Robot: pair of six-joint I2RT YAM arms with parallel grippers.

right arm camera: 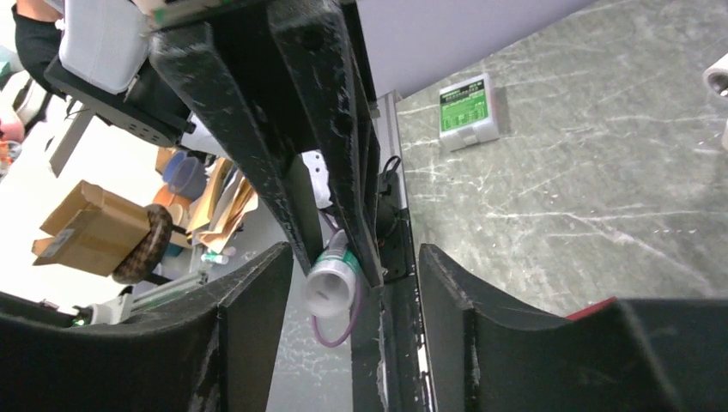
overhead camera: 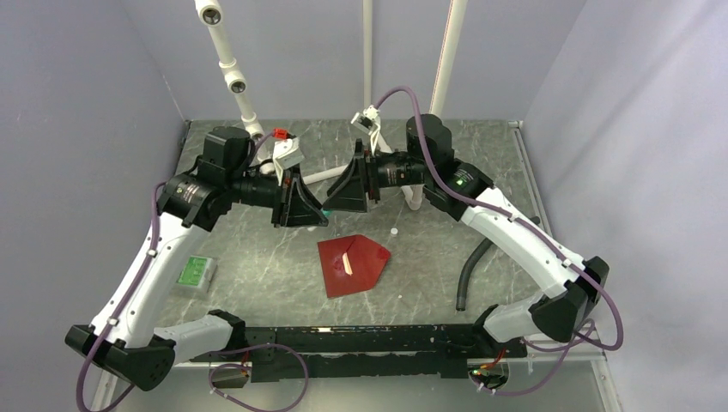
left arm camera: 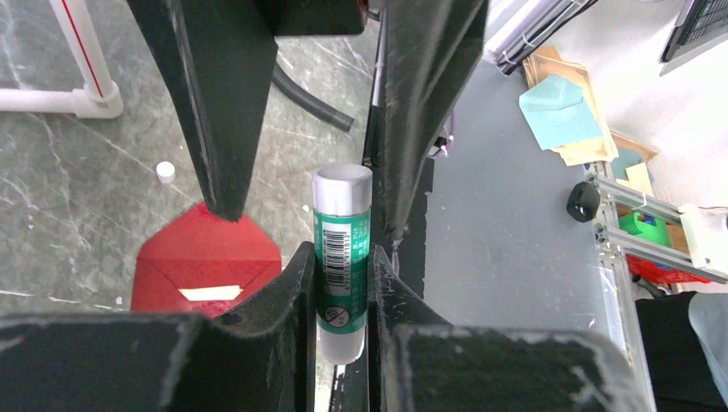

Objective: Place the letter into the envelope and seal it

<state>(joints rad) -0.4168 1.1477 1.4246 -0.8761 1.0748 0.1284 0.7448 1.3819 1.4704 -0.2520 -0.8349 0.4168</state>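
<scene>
Nearest: glue stick (left arm camera: 342,215) clamped in left end effector (left arm camera: 342,257); right end effector (right arm camera: 354,257) wide, straddling it. On surface (overhead camera: 257,257), letter (overhead camera: 348,263) looks tucked in envelope (overhead camera: 365,257), sliver showing; flap open, gluing and sealing left.

Grey marbled table (overhead camera: 257,275), lavender walls (overhead camera: 77,129)

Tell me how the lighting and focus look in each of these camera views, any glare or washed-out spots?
Top view: evenly lit and sharp, with only soft shadows on the table under the arms. Left wrist view: the glue stick is crisp, and the room beyond the table edge is washed out at right. Right wrist view: the room at left is blown out, and the glue stick's tip is slightly soft.
</scene>
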